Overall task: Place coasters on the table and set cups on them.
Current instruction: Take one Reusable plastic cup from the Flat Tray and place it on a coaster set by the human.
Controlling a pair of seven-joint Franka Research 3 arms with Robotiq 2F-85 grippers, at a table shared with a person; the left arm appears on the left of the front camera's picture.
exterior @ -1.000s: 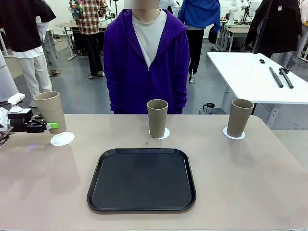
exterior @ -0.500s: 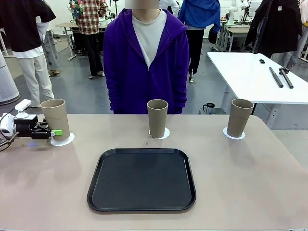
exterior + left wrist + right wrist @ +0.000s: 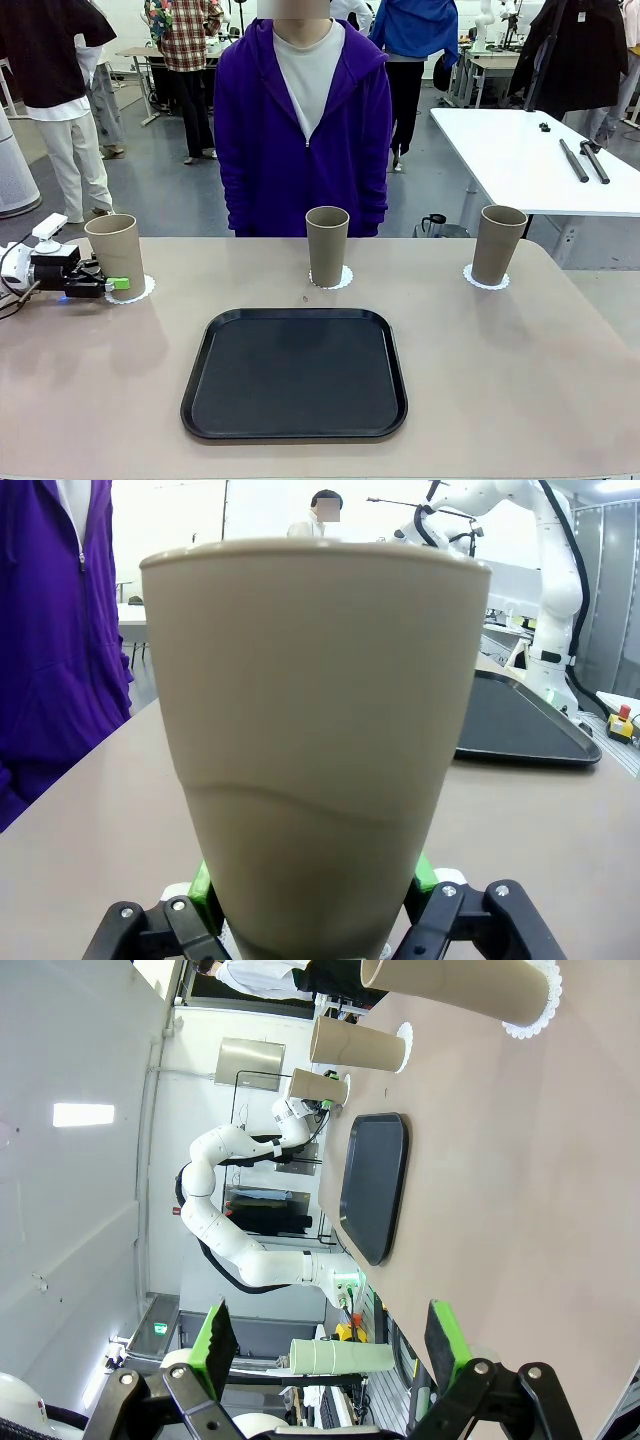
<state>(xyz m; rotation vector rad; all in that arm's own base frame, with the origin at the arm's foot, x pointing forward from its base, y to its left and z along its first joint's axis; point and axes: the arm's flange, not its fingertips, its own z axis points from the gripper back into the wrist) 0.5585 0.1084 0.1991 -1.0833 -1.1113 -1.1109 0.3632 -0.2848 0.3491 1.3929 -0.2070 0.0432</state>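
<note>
A: Three cups, three coasters, all paired up on the far side. Left cup [image 3: 117, 250] sits on the left coaster [image 3: 131, 289] nr the table's [image 3: 520, 360] left edge, and my left gripper [image 3: 112, 284] has its fingers clamped on the cup low down, by the base. Wrist cam agrees: green pads [image 3: 424, 872] pressed vs both sides of it.

B: Other two?

A: Middle cup [image 3: 327, 245] on middle coaster [image 3: 331, 279], in front of the person. Right cup [image 3: 497, 243] on right coaster [image 3: 486, 279]. Both upright, nothing touching them. One black tray [image 3: 294, 373] nr me, bare. Right gripper [image 3: 330, 1345] hangs well off to the side, fingers wide apart, holding nothing.

B: Risks?

A: Mainly the release, imo. If I pull back before the pads are fully off, the tall cup could tip or drag sideways, and the paper coaster would slide w/ it. It looks a bit off-centre on the doily already, so even a small nudge may leave the base overhanging the lace. I'd open first, then back straight out along the fingers.
</note>
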